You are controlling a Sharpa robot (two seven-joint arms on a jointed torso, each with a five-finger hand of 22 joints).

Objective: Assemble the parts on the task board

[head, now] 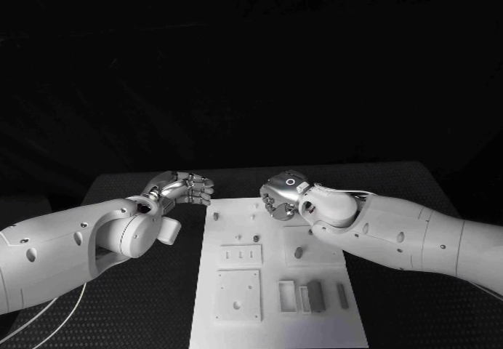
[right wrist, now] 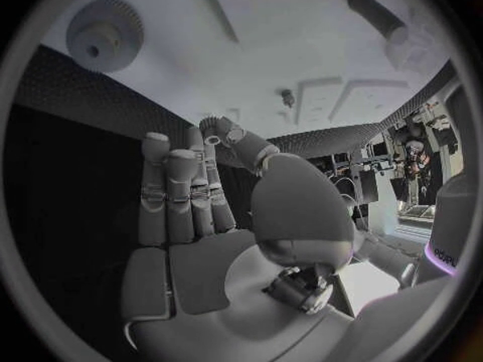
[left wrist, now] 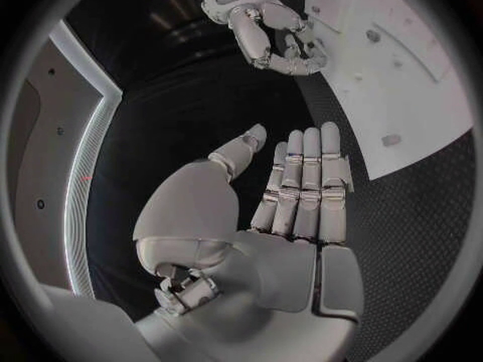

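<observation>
a black table [head: 419, 182] with a dotted, textured surface; dark surroundings behind it

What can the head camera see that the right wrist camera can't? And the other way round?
Head view alone: a row of grey parts standing at the near end of the board. Right wrist view alone: a gear lying on the board, past the fingertips. Both: the white board and the right hand, which holds a small part.
</observation>
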